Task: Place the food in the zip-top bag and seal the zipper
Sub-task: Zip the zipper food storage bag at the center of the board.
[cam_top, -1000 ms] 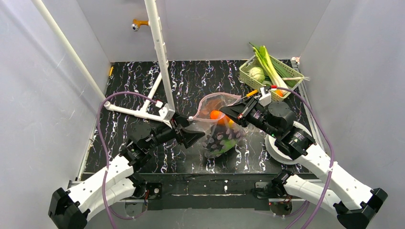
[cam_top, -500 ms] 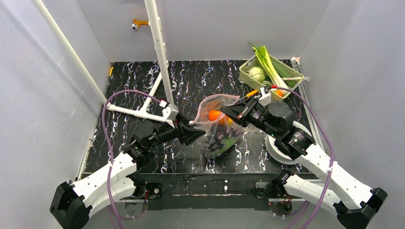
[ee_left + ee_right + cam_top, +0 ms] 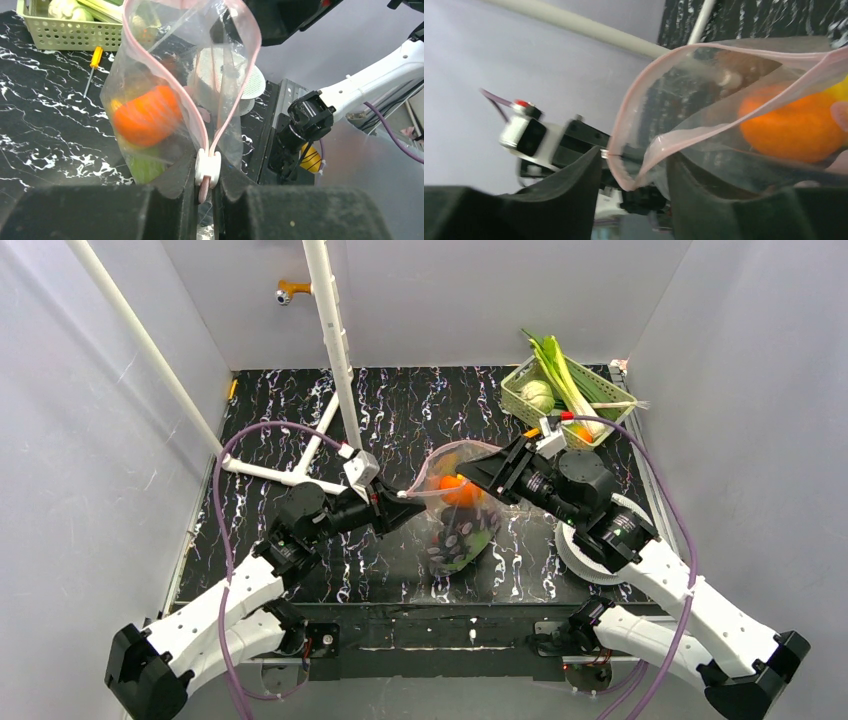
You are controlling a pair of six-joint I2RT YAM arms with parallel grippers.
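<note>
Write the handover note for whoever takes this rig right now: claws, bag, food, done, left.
Left claw: shut on the white slider at one end of the zipper.
Right claw: fingers apart, a fold of the mouth's rim between them; no firm pinch seen.
Zip-top bag: spans between the two claws, mouth gaping.
Done: orange fruit, yellow piece and green piece are inside.
Left: run the slider along the zipper to seal it, probably with the far end held taut.
</note>
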